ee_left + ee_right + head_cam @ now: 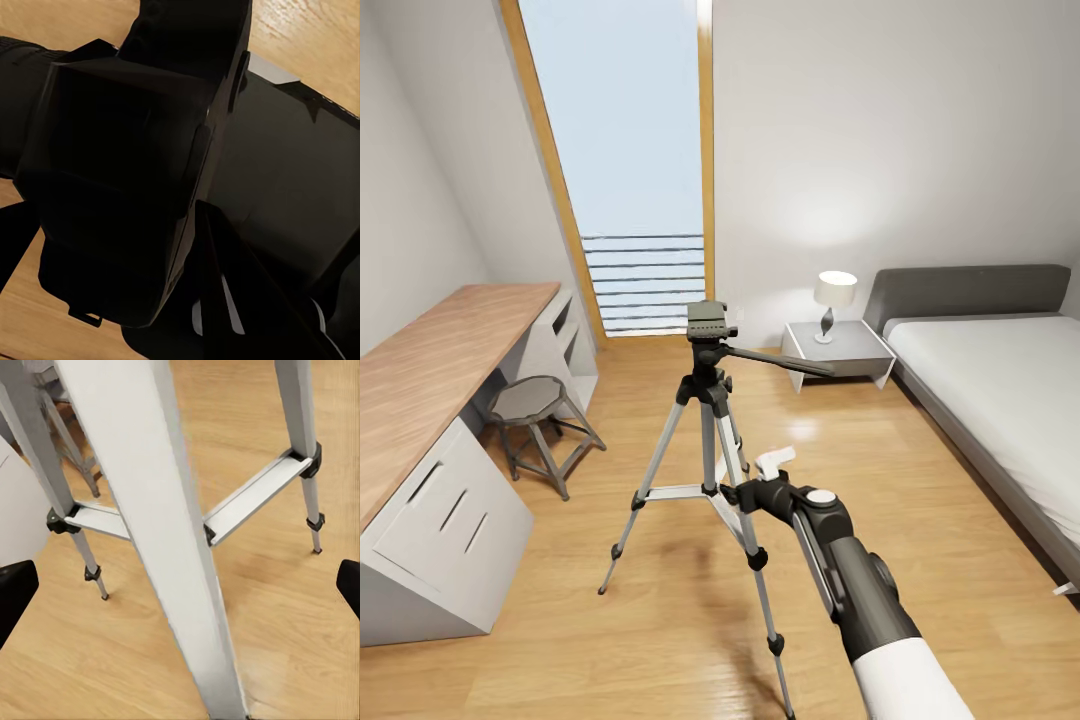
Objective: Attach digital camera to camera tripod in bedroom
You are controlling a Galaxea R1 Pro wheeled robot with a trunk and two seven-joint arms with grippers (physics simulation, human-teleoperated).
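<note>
The camera tripod (706,400) stands on the wood floor in the middle of the bedroom, silver legs spread, black head and pan handle (775,360) on top. My right gripper (757,482) is low at its near leg. In the right wrist view that leg (161,525) runs between the black fingertips (15,594), which stand wide apart, so the right gripper (180,585) is open around it without clamping. In the left wrist view a dark black bulk (135,180) sits over the floor; one fingertip (13,244) shows far out at the edge. The digital camera is out of view.
A long wooden desk (430,370) with white drawers runs along the left, with a round grey stool (532,400) beside it. A grey bed (1000,390) and a nightstand (838,350) with a lamp (834,292) stand at the right. A tall window (630,170) is behind the tripod.
</note>
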